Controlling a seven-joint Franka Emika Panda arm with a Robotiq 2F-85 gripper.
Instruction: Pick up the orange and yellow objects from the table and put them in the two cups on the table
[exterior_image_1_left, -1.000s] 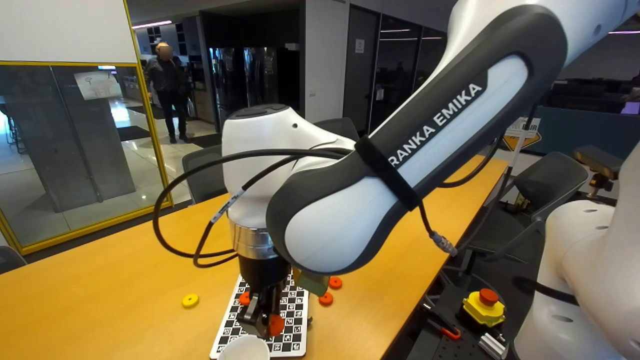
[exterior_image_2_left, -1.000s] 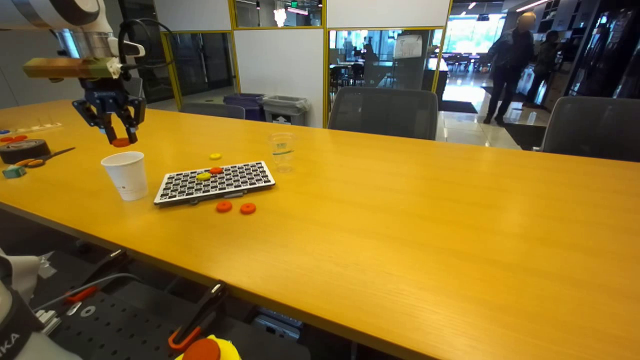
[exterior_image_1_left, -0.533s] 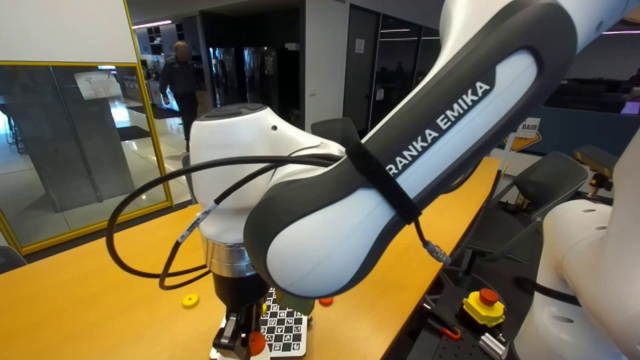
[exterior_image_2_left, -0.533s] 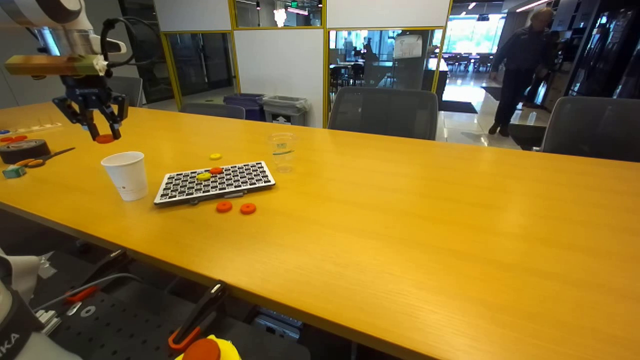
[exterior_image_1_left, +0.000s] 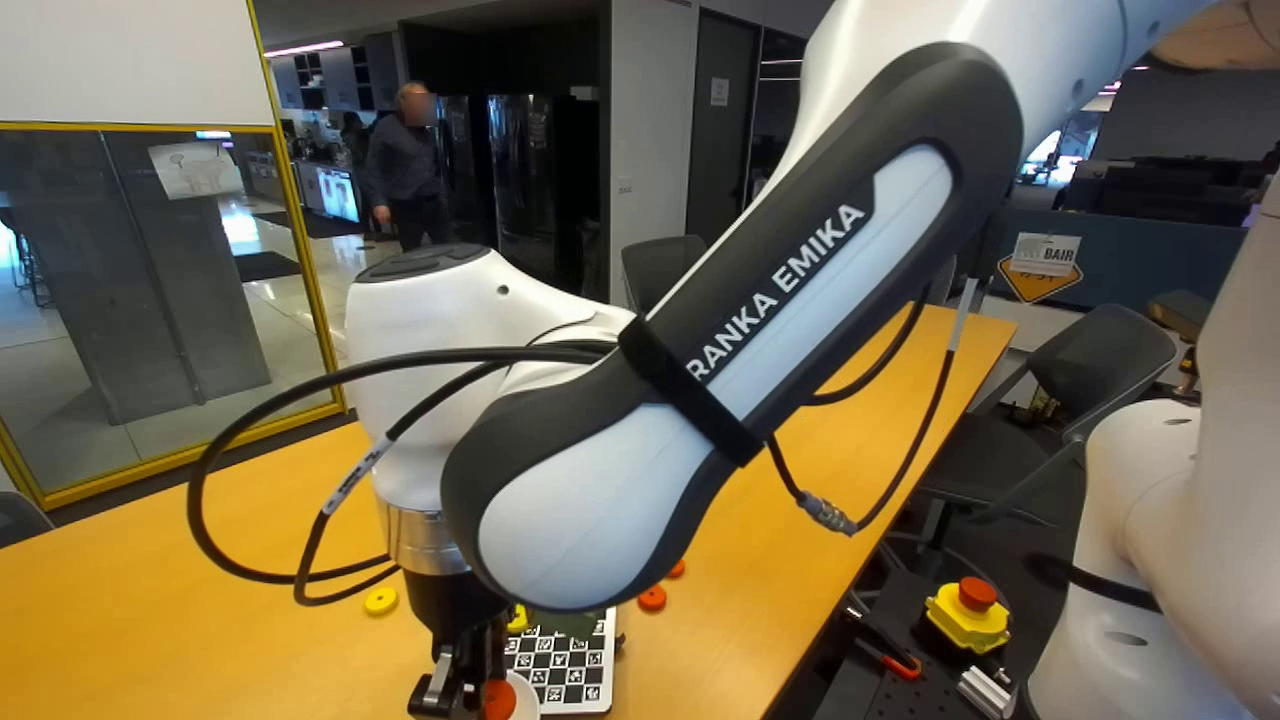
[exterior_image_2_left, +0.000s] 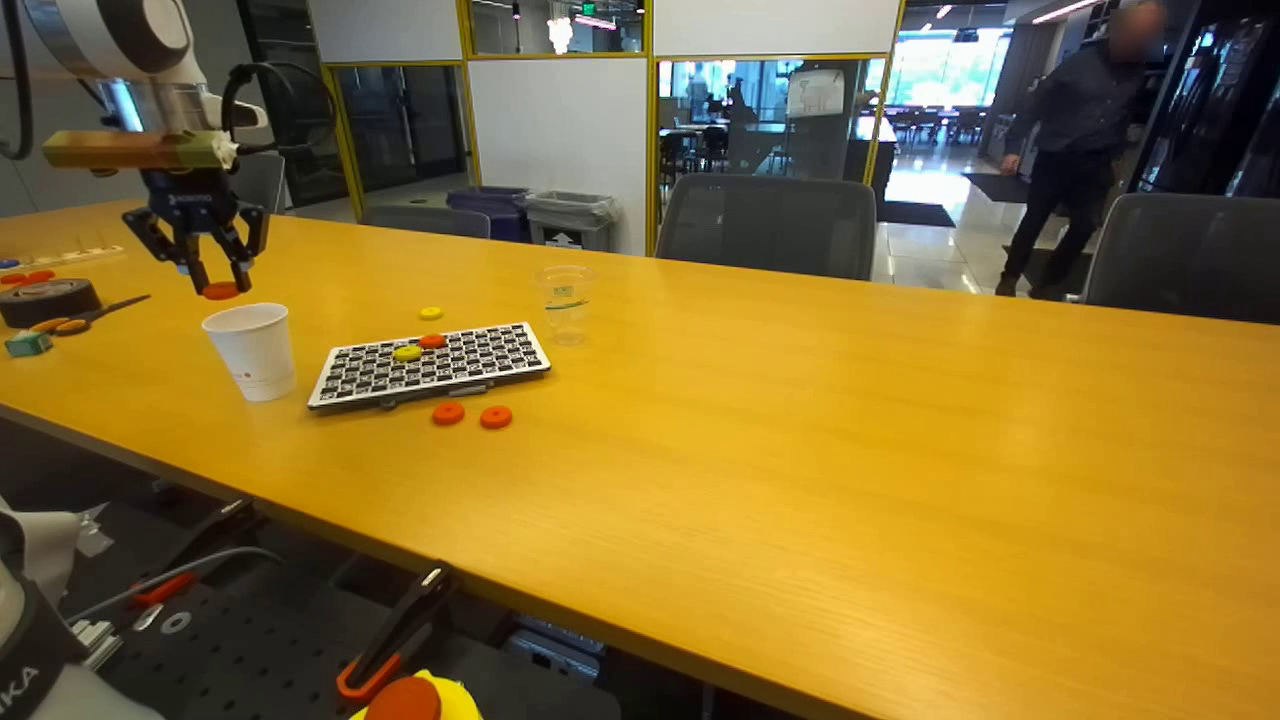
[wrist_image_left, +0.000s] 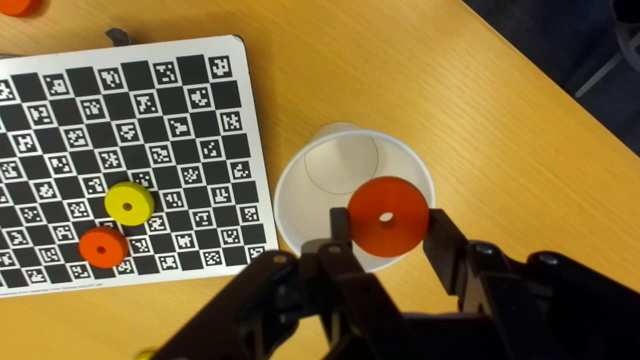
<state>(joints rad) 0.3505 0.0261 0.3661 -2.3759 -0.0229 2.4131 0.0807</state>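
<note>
Gripper (exterior_image_2_left: 220, 284) is pinching an orange disc (wrist_image_left: 406, 215), fingers spreading only to its width. Disc is hanging over the white cup (exterior_image_2_left: 250, 355), off-centre in wrist view; that cup is standing just off a short edge of the mat (wrist_image_left: 210, 150). Looks like drop-off; next move is probably calling for centring, then release. On the mat, another orange disc (wrist_image_left: 113, 247) and a yellow disc (wrist_image_left: 141, 202) are waiting; two orange discs (exterior_image_2_left: 450, 416) are lying between it and the robot-side edge of the table (exterior_image_2_left: 800, 470). Clear cup (exterior_image_2_left: 567, 310) is standing past the mat's diagonally opposite corner. Arm (exterior_image_1_left: 640, 470) is showing "RANKA EMIKA", back sign (exterior_image_1_left: 1042, 264) "BAIR"; cup print isn't resolving.
</note>
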